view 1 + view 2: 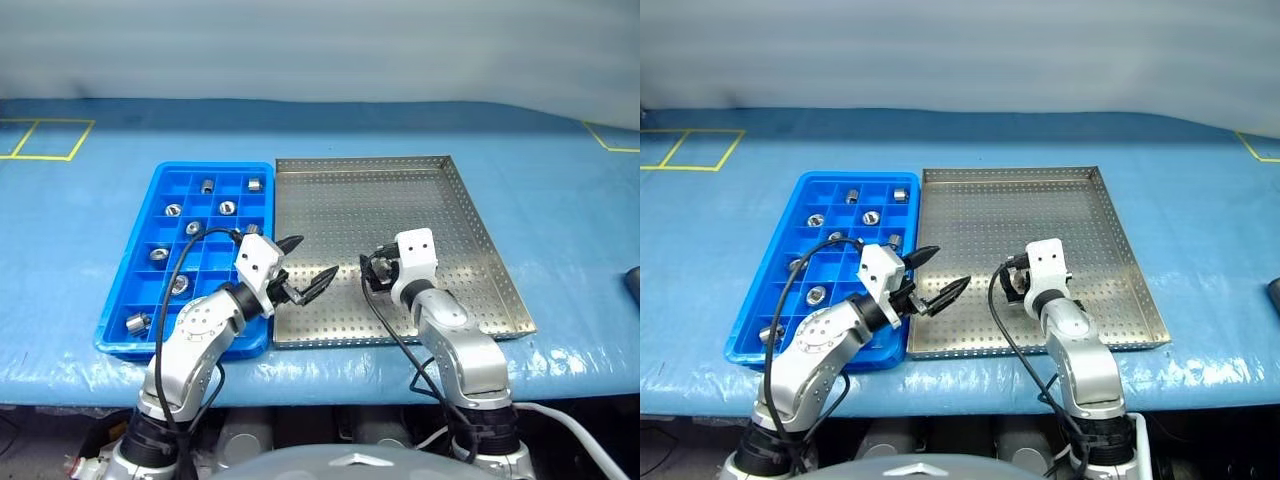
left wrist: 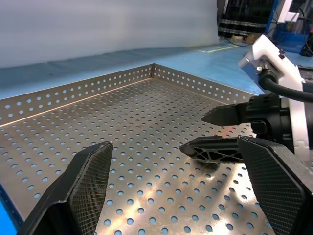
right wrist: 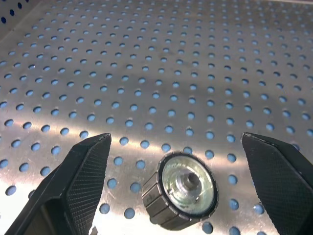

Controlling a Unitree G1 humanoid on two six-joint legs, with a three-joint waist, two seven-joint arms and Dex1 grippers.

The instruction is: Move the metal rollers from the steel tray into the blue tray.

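The steel tray [image 1: 400, 200] lies in the middle of the table, with the blue tray [image 1: 160, 180] against its left side. Several metal rollers [image 1: 227, 208] sit in the blue tray's compartments. One metal roller [image 3: 180, 196] lies on its side on the perforated base, between the open fingers of my right gripper [image 3: 175, 142], untouched. That right gripper [image 1: 373, 272] hangs low over the steel tray's front middle. My left gripper [image 1: 316, 256] is open and empty over the tray's front left part, pointing at the right gripper [image 2: 220, 132].
The table is covered in blue cloth [image 1: 560, 200] with yellow tape marks [image 1: 45, 140] at the far left. A black cable [image 1: 190, 260] loops from my left wrist over the blue tray. A dark object [image 1: 633, 285] sits at the right edge.
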